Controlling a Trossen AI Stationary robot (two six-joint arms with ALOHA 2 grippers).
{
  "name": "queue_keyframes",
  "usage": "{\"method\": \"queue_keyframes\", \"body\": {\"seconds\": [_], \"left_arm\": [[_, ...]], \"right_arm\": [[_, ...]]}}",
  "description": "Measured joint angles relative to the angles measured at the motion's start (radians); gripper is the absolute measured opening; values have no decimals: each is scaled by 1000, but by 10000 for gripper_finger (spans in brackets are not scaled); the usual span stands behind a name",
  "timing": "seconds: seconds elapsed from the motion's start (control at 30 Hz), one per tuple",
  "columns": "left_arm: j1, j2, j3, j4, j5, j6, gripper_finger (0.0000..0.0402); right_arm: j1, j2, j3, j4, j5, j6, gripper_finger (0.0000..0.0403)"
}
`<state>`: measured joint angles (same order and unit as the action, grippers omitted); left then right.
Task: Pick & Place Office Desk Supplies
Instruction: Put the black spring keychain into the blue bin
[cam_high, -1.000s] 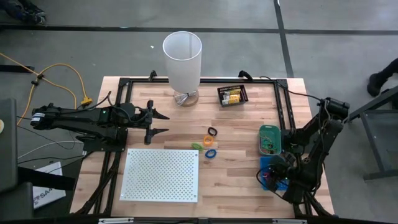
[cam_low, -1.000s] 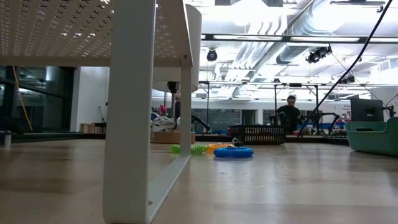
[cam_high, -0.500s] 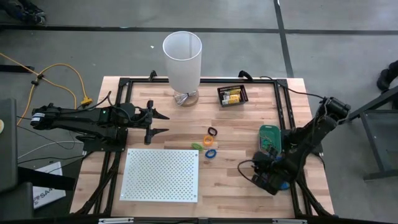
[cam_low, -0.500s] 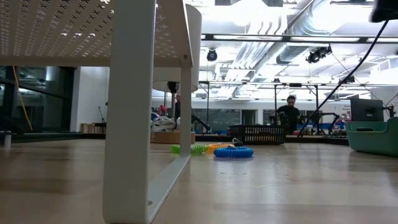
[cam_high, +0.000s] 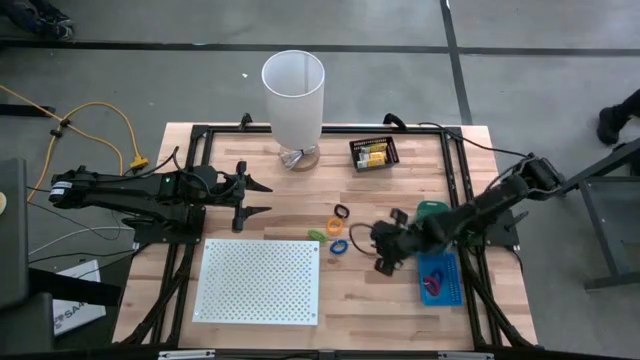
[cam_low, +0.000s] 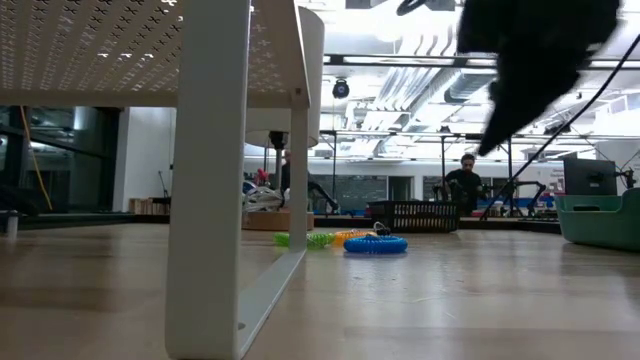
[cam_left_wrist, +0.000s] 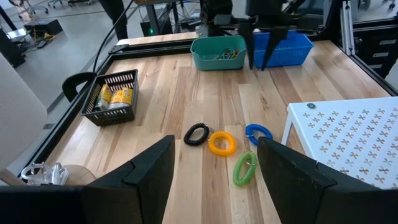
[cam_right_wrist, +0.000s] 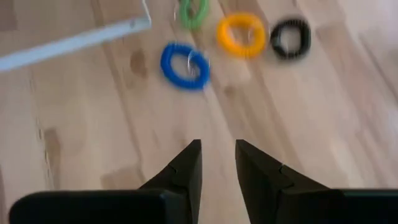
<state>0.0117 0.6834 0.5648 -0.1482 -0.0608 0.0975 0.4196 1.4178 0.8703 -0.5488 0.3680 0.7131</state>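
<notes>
Four coiled rings lie flat on the wood mid-table: black (cam_high: 342, 211), orange (cam_high: 335, 223), green (cam_high: 318, 235) and blue (cam_high: 339, 246). Yellow packets lie in a black basket (cam_high: 374, 153) at the far side. My right gripper (cam_high: 381, 252) hangs above the table just right of the blue ring (cam_right_wrist: 185, 65), pointing slantwise down. It is open by a narrow gap (cam_right_wrist: 217, 149) with nothing between the fingers. My left gripper (cam_high: 255, 197) waits left of the rings, wide open (cam_left_wrist: 214, 162) and empty.
A tall white cylinder (cam_high: 293, 95) stands at the far edge. A white perforated board (cam_high: 260, 280) on legs takes up the near left. A green bin (cam_high: 433, 212) and a blue bin (cam_high: 438, 278) holding small items sit at the right, under my right arm.
My right gripper has swung from above the blue bin at the near right toward the table's middle and the rings, rolling as it went. It stays well above the table, and the blue bin is uncovered. The rings have not moved.
</notes>
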Motion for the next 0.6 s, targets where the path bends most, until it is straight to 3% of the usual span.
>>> {"method": "queue_keyframes", "body": {"seconds": [0.3,0.6], "left_arm": [[0,0,0,0,0,0,221],[0,0,0,0,0,0,221]], "right_arm": [[-246,0,0,188,-133,-382,85],[-369,0,0,216,-215,-523,85]]}}
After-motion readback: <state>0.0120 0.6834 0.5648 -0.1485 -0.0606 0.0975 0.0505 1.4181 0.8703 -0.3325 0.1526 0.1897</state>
